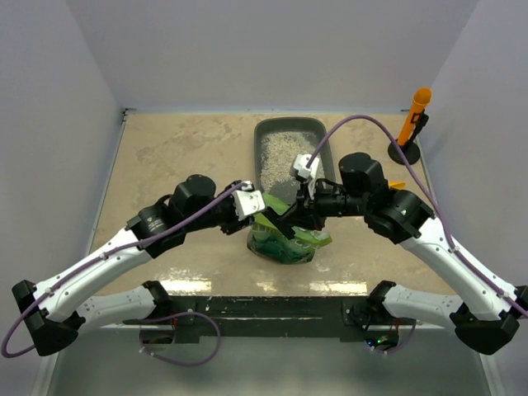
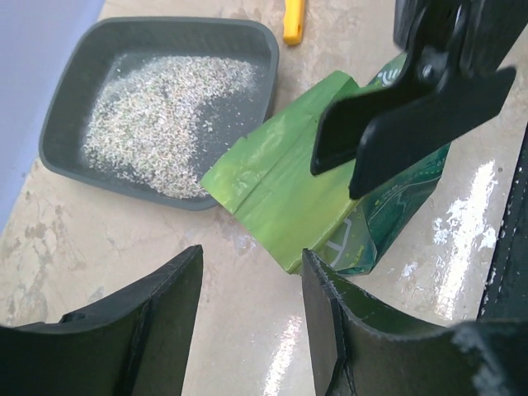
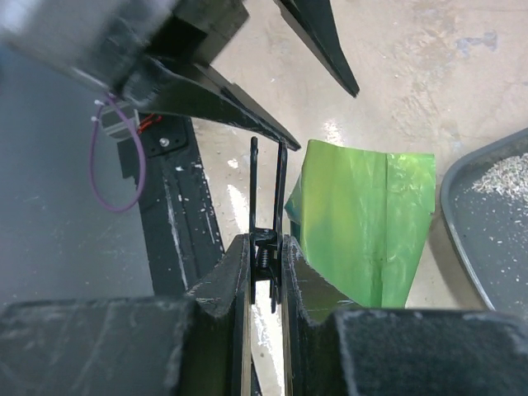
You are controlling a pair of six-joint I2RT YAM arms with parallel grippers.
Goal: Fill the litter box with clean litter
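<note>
The litter box (image 1: 318, 132), a dark grey tray, sits at the back centre with clean litter (image 1: 279, 150) spread over its floor; the left wrist view also shows the litter box (image 2: 62, 111) and the litter (image 2: 157, 107). A green bag (image 1: 285, 241) stands in front of the tray, its folded top (image 2: 276, 194) pointing towards it. My left gripper (image 2: 252, 252) hangs open just left of the bag, with only bare tabletop between its fingers. My right gripper (image 3: 266, 243) is shut on a thin black spring clip (image 3: 266, 186), held above the bag (image 3: 363, 214). That same clip (image 2: 412, 107) gapes open.
An orange-handled tool (image 1: 414, 114) stands in a black holder at the back right. A small yellow object (image 2: 293, 21) lies to the right of the tray. The black base rail (image 1: 272, 307) runs along the near edge. White walls close in the table.
</note>
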